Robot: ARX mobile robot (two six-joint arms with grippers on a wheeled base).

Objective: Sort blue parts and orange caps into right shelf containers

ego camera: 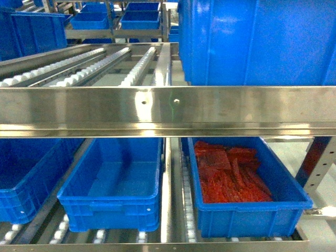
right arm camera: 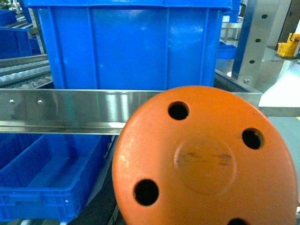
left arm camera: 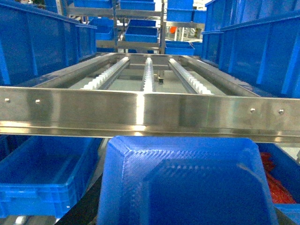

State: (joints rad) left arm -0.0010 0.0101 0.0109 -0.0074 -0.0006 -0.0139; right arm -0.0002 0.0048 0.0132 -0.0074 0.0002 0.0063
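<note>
A square blue part with a stepped, ribbed face fills the bottom of the left wrist view. It hangs just in front of the shelf rail, and my left gripper is hidden behind it. A round orange cap with several holes fills the lower right wrist view. The cap hides my right gripper, which holds it before the rail. Neither gripper shows in the head view. There the lower shelf level carries an empty blue container in the middle. A blue container of red-orange pieces stands to its right.
Another blue crate sits at lower left. A tall blue crate stands on the upper right level beside bare roller tracks. The steel front rail crosses the whole head view. More racks and crates stand behind.
</note>
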